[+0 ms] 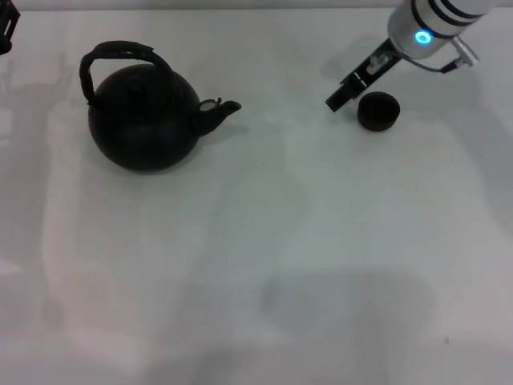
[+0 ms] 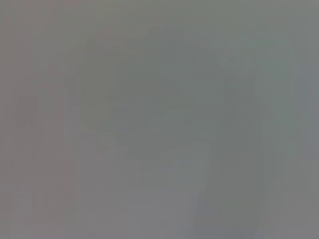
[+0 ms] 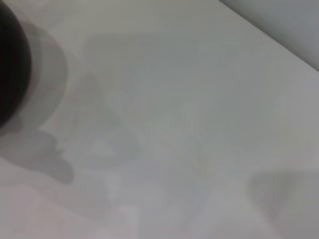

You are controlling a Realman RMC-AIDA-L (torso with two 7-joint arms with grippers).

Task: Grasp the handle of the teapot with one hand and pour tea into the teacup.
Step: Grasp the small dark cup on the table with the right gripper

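On counter, teapot w/ handle sits untouched at left, teacup well apart at right just beside right end effector, fingers open; pre-grasp step, next req. reaching handle; left end effector parked.

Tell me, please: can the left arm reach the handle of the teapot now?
Probably yes. The handle arches free above the teapot, uncovered, and the left gripper sits at the table's far left edge nearby.
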